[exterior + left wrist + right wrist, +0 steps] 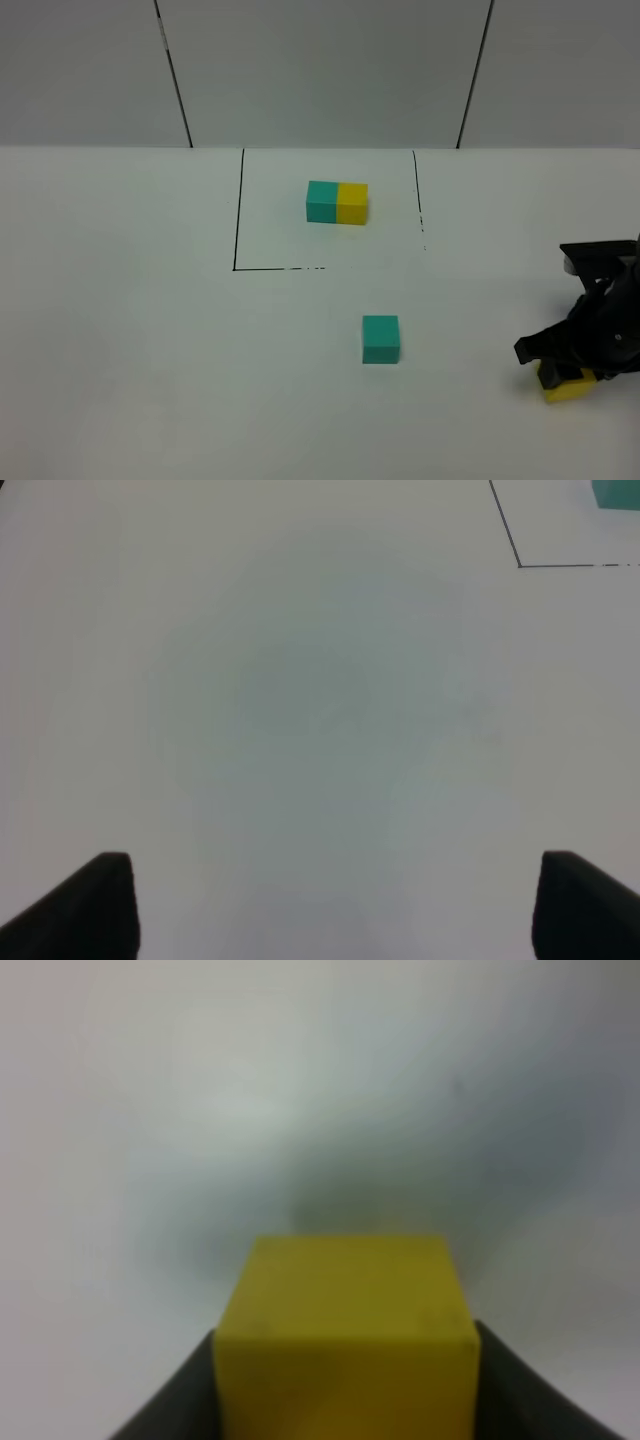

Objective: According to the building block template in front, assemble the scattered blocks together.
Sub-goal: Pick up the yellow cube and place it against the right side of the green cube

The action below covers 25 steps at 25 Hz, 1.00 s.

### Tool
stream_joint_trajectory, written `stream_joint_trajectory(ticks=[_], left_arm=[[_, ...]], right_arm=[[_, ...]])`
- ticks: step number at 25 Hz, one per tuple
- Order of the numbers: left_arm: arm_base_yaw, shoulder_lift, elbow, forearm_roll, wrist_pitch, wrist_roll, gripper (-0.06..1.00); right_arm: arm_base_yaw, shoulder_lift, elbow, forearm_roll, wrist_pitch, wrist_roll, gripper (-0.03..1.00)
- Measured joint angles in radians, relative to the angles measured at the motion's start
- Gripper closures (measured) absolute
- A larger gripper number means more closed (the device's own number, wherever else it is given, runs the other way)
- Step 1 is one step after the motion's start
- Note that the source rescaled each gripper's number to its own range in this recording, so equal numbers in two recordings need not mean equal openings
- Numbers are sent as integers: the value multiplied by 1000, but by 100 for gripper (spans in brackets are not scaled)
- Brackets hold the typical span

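The template (337,202), a teal cube joined to a yellow cube, sits inside thin black lines at the back of the table. A corner of its teal half (615,492) shows in the left wrist view. The loose teal cube (380,338) lies on the table in front of the frame. My right gripper (566,372) is at the right edge, low at the table, shut on the loose yellow cube (570,388). In the right wrist view the yellow cube (345,1330) fills the space between the fingers (175,1410). My left gripper (325,905) is open over bare table and out of the high view.
The white table (130,350) bears the black frame lines (237,210); their corner shows in the left wrist view (520,564). A grey panelled wall (320,60) stands behind the table.
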Motion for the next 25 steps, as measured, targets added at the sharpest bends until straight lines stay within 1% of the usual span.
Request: stream_joint_trajectory(ticks=[3, 8, 11, 17, 20, 25], left_arm=[[0, 0, 0, 0, -1, 0, 23], [0, 0, 0, 0, -1, 0, 23], [0, 0, 0, 0, -1, 0, 23], [0, 0, 0, 0, -1, 0, 23], [0, 0, 0, 0, -1, 0, 23], [0, 0, 0, 0, -1, 0, 23]], right_arm=[[44, -5, -96, -36, 76, -89, 96], [133, -14, -253, -88, 220, -359, 96], [179, -3, -362, -110, 289, -438, 96], [289, 94, -545, -210, 418, -629, 96], [326, 156, -595, -220, 442, -689, 96], [353, 237, -611, -236, 410, -712, 96]])
